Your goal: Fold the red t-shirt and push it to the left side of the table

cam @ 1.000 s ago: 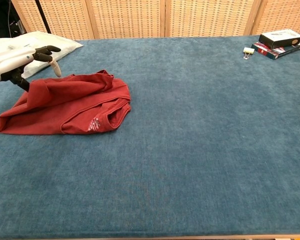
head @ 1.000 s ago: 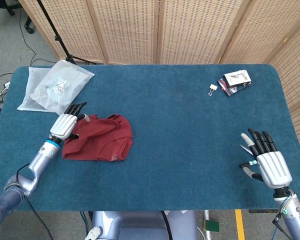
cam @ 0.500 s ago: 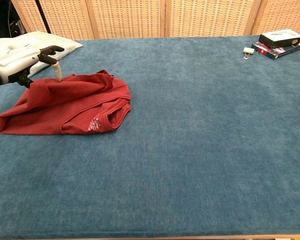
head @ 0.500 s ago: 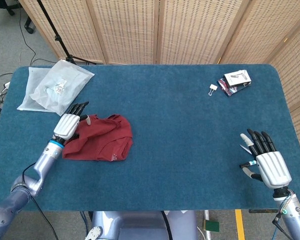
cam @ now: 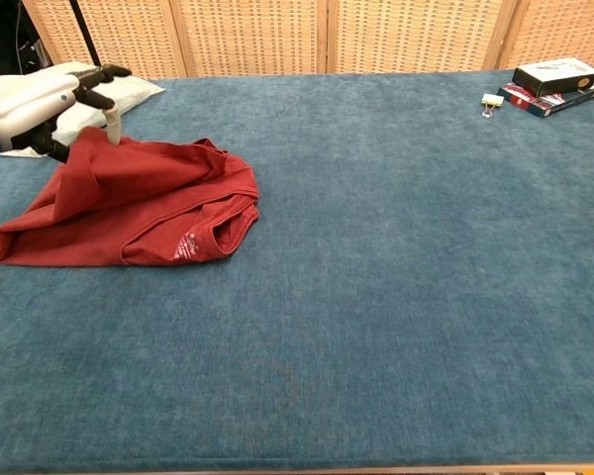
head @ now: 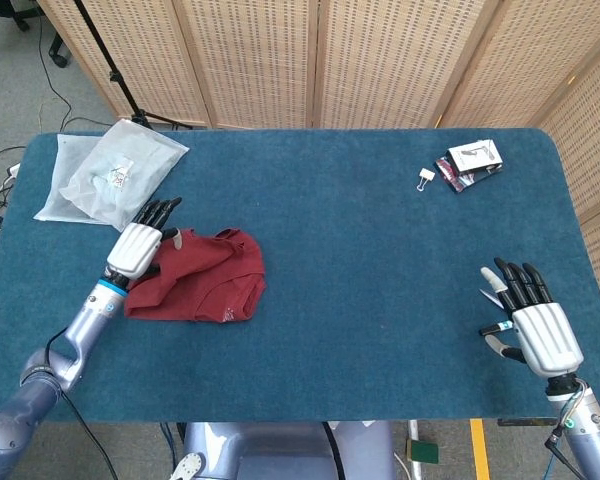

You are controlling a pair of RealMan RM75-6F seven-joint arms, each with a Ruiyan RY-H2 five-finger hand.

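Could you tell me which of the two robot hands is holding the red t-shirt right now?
The left robot hand pinches a raised corner of the red t-shirt. The right robot hand hovers open, far across the table.

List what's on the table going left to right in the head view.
Clear plastic bag → left hand → crumpled red t-shirt → small binder clip → dark boxes with white labels → right hand.
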